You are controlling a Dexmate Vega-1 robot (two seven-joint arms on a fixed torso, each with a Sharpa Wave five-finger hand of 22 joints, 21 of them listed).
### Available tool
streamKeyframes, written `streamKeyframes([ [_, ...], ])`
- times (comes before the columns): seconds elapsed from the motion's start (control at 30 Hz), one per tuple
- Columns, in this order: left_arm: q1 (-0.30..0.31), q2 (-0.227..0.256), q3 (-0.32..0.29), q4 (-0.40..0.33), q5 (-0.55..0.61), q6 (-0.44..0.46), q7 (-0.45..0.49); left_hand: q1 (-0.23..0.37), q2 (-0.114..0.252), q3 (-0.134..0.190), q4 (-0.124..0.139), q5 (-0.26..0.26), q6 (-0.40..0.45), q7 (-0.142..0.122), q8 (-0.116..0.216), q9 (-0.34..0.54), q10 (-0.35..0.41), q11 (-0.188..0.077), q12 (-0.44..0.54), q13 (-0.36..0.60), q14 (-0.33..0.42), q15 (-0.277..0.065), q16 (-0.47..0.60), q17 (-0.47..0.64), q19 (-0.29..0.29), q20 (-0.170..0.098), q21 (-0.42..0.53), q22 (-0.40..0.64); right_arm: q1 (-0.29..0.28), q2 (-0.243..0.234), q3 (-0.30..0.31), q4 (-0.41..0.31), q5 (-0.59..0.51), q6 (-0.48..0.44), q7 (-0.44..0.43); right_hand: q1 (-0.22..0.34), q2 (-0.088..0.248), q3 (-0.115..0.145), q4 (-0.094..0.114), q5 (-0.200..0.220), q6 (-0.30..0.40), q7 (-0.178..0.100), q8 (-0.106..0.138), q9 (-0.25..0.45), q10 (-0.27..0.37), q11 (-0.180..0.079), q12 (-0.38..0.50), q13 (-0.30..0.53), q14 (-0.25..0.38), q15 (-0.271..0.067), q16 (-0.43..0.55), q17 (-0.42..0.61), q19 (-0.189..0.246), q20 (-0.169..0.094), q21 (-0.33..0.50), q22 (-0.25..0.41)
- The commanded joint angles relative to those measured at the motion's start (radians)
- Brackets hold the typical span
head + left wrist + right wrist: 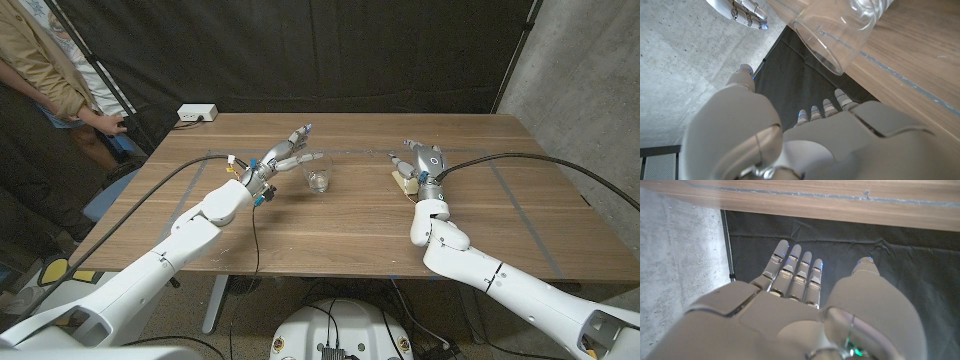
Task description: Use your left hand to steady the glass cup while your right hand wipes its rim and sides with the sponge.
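both arms reach forward, left hand [283,155] and right hand [423,160] with fingers extended, holding nothing.

Right robot hand [805,305], fingers [795,270] extended together toward black curtain [840,255].

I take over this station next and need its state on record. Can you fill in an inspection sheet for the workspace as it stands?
Surface: wooden table, bare wood with faint straight lines across it.
Job's things: glass cup upright near the table's middle; sponge beside the right hand.
Clutter: white box at the far left corner.
Hands: left hand open, fingers apart beside the cup, not gripping it; right hand open over the table by the sponge, holding nothing.
Cables: black cables run along both arms; one hangs below the left forearm.
Surroundings: black curtain behind, concrete wall at right, a person standing at far left.
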Motion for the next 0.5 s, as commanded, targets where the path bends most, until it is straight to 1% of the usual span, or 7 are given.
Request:
streamKeyframes([
  [0.03, 0.000, -0.005, -0.024, 0.019, -0.056, -0.065, -0.032, -0.024, 0.004, -0.012, 0.015, 0.007, -0.060, -0.015, -0.011, 0.001, -0.030, 0.003, 0.002, -0.004, -0.031, 0.002, 0.006, -0.001, -0.029, -0.002, -0.011, 0.003, -0.062, -0.023, 0.082, -0.083, 0.080, 0.143, -0.068, -0.018, 0.010, 0.003, 0.013, -0.005, -0.024, 0.001, -0.004, 0.001, -0.017, 0.004, -0.001, -0.011, -0.018, -0.028, -0.008, -0.007, -0.008, 0.004, -0.016, 0.000],
  [0.13, -0.001, -0.003, -0.029, 0.024, -0.070, -0.079, -0.041, -0.037, 0.008, -0.017, 0.023, 0.009, -0.076, -0.017, -0.020, 0.001, -0.046, 0.006, 0.002, -0.008, -0.049, 0.004, 0.004, -0.004, -0.038, -0.004, -0.016, 0.003, -0.076, -0.025, 0.103, -0.093, 0.100, 0.174, -0.078, -0.036, 0.019, 0.002, 0.021, -0.010, -0.051, 0.005, -0.006, -0.001, -0.045, 0.006, -0.003, -0.025, -0.047, -0.021, -0.016, -0.019, -0.020, 0.004, -0.038, 0.000],
  [0.2, -0.001, -0.002, -0.034, 0.028, -0.085, -0.089, -0.051, -0.043, 0.010, -0.019, 0.027, 0.010, -0.082, -0.020, -0.024, 0.001, -0.054, 0.008, 0.002, -0.010, -0.057, 0.008, 0.004, -0.005, -0.045, -0.005, -0.020, 0.003, -0.088, -0.022, 0.124, -0.099, 0.124, 0.202, -0.084, -0.038, 0.019, 0.004, 0.018, -0.012, -0.071, 0.007, -0.007, -0.003, -0.063, 0.008, -0.003, -0.037, -0.071, -0.027, -0.021, -0.030, -0.024, 0.008, -0.055, -0.001],
  [0.27, 0.001, -0.001, -0.040, 0.031, -0.100, -0.100, -0.057, -0.049, 0.013, -0.021, 0.030, 0.011, -0.095, -0.022, -0.030, 0.001, -0.060, 0.006, 0.003, -0.012, -0.063, 0.010, 0.005, -0.007, -0.048, -0.006, -0.022, 0.003, -0.097, -0.020, 0.141, -0.098, 0.148, 0.242, -0.088, -0.040, 0.016, 0.004, 0.015, -0.014, -0.086, 0.011, -0.007, -0.005, -0.086, 0.016, -0.005, -0.048, -0.098, -0.026, -0.026, -0.042, -0.028, 0.004, -0.071, -0.002],
  [0.33, 0.001, 0.002, -0.045, 0.036, -0.112, -0.111, -0.068, -0.055, 0.015, -0.024, 0.034, 0.012, -0.109, -0.026, -0.037, 0.000, -0.073, 0.005, 0.002, -0.015, -0.074, 0.014, 0.004, -0.009, -0.056, -0.006, -0.026, 0.003, -0.104, -0.012, 0.158, -0.094, 0.172, 0.279, -0.093, -0.042, 0.017, 0.006, 0.014, -0.016, -0.102, 0.013, -0.008, -0.006, -0.106, 0.015, -0.007, -0.057, -0.123, -0.029, -0.029, -0.052, -0.036, 0.003, -0.086, -0.003],
  [0.43, 0.001, 0.007, -0.051, 0.045, -0.136, -0.128, -0.087, -0.059, 0.017, -0.026, 0.037, 0.012, -0.115, -0.027, -0.039, 0.000, -0.081, 0.005, 0.002, -0.017, -0.080, 0.012, 0.004, -0.010, -0.061, -0.007, -0.029, 0.003, -0.118, -0.003, 0.189, -0.084, 0.224, 0.359, -0.090, -0.047, 0.018, 0.006, 0.014, -0.017, -0.122, 0.021, -0.010, -0.007, -0.122, 0.018, -0.007, -0.066, -0.143, -0.022, -0.030, -0.062, -0.039, 0.001, -0.100, -0.003],
  [0.5, -0.001, 0.010, -0.054, 0.056, -0.149, -0.141, -0.102, -0.062, 0.018, -0.028, 0.039, 0.013, -0.118, -0.027, -0.041, 0.000, -0.083, 0.005, 0.003, -0.018, -0.087, 0.016, 0.004, -0.012, -0.063, -0.008, -0.030, 0.004, -0.126, 0.006, 0.211, -0.067, 0.266, 0.436, -0.087, -0.052, 0.018, 0.006, 0.013, -0.019, -0.143, 0.026, -0.009, -0.008, -0.147, 0.021, -0.008, -0.077, -0.172, -0.010, -0.031, -0.076, -0.044, -0.002, -0.118, -0.004],
])
